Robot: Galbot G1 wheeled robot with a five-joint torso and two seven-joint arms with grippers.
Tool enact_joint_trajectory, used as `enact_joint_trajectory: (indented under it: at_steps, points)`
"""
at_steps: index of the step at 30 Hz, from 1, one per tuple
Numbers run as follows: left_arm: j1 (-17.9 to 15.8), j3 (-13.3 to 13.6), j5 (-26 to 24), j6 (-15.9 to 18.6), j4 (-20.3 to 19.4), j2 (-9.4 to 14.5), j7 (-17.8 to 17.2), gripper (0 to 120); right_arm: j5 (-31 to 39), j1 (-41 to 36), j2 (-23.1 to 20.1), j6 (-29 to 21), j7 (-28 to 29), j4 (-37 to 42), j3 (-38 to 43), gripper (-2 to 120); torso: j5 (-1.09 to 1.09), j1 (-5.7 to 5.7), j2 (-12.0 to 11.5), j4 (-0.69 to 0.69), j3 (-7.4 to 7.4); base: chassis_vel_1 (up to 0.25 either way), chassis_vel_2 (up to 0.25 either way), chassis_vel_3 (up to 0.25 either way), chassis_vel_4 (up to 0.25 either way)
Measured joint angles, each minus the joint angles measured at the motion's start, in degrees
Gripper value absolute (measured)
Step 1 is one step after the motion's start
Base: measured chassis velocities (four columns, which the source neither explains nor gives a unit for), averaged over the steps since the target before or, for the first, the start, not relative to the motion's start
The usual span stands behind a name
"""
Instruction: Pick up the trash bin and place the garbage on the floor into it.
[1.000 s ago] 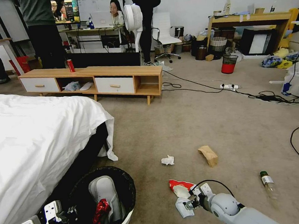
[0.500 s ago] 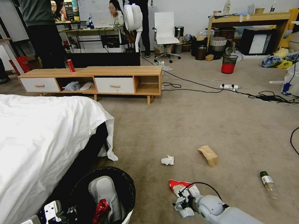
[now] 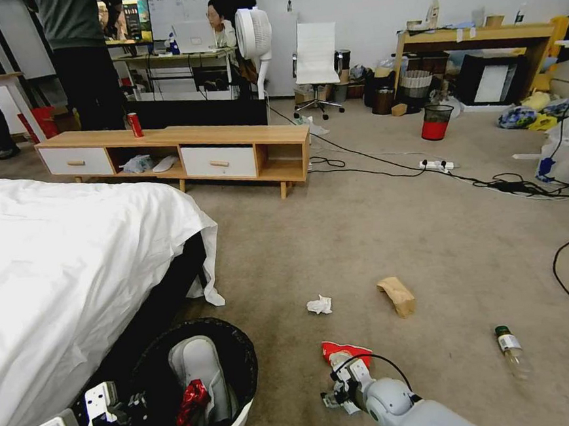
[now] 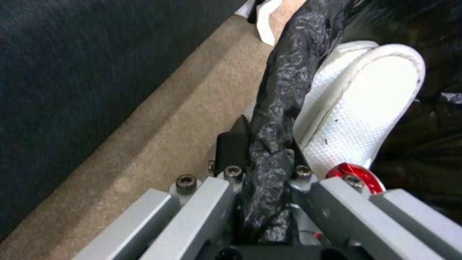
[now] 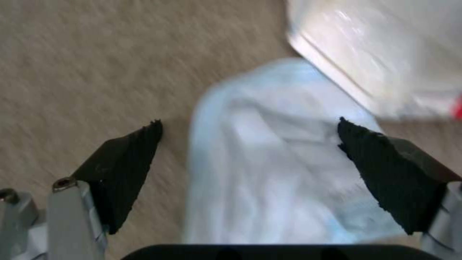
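The trash bin (image 3: 240, 421), white with a black bag over its rim, stands on the floor beside the bed. My left gripper (image 3: 119, 404) is shut on the bag-covered rim (image 4: 272, 144). Inside lie a white slipper (image 4: 370, 104) and a crushed red can (image 3: 193, 399). My right gripper (image 3: 336, 396) is open low over the floor (image 3: 431, 241), its black pads (image 5: 122, 169) on either side of a pale-blue and white face mask. The red-and-white wrapper (image 3: 340, 351) lies just beyond it. Farther out lie a tissue (image 3: 319, 304), a brown paper bag (image 3: 397, 296) and a green-capped bottle (image 3: 511, 351).
The white-sheeted bed (image 3: 59, 270) fills the left side, close to the bin. A low wooden cabinet (image 3: 181, 152) with an upright red can (image 3: 134, 125) stands ahead. Black cables (image 3: 565, 270) and a power strip (image 3: 437, 163) cross the carpet at right, near a black mesh bin (image 3: 435, 121).
My right gripper has slid left, toward the bin, and now straddles the face mask by the wrapper. The left gripper and the bin have not moved.
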Motion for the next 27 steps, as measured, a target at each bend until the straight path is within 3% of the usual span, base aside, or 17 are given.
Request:
enact_joint_trajectory:
  at_steps: [10, 27]
  points:
    - [-0.5, 0.2, 0.0, 0.0, 0.2, 0.0, 0.0, 2, 0.0, -2.0, -2.8, 0.0, 0.7, 1.0, 1.3, 92, 0.03, 0.00, 0.0, 0.02, -0.01, 0.000, 0.000, 0.000, 0.000]
    - [-0.2, 0.0, 0.0, 0.0, 0.0, -0.1, 0.0, 2, 0.2, -0.5, -0.6, 0.5, 0.9, -0.8, 0.3, 83, -0.10, -0.01, 0.0, -0.06, -0.01, 0.000, 0.000, 0.000, 0.000]
